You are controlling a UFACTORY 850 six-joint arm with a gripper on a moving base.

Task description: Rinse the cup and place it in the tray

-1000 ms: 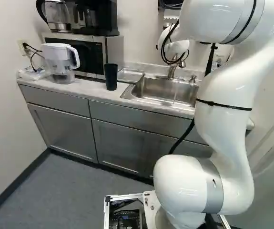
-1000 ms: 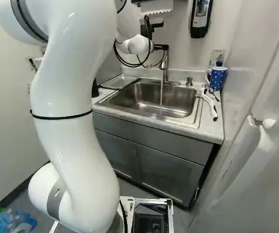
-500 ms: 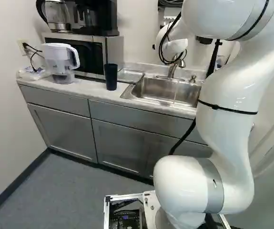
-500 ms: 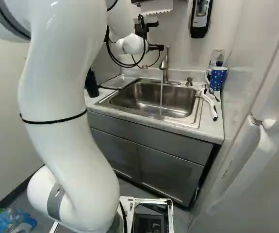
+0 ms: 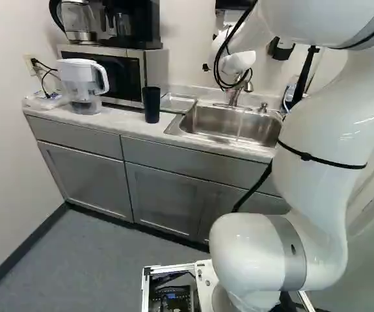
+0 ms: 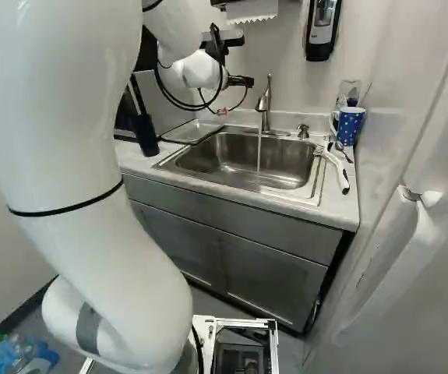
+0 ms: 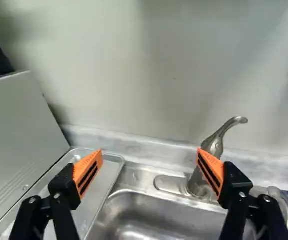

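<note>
Hovering over the back of the sink (image 6: 216, 162), the claw (image 7: 149, 151) stands wide open with nothing in its grasp, and there's real trouble close at hand! The tap (image 7: 196, 180) rises right by one fingertip, so a straight drop or a careless turn could clip its handle and upset that running stream of water (image 6: 259, 156). Over on the other side, too low a swing could scrape the microwave (image 5: 155, 68) or catch the rim of the tray (image 7: 97, 195).

And the cup? I take it to be the dark tumbler (image 5: 151, 104), upright on the counter (image 5: 123, 125) by its front edge, just beside the sink's left rim. A sideways nudge there, from fingers arriving off-centre, might tip it to the floor; once wet, it may well slip if pinched lightly.

So where's the claw against it? Well off target! The tumbler sits to the claw's left, lower down and nearer the base, outside the wrist view altogether. The rinse is all to come, and I'd want a high, patient reach back towards that front edge first.
</note>
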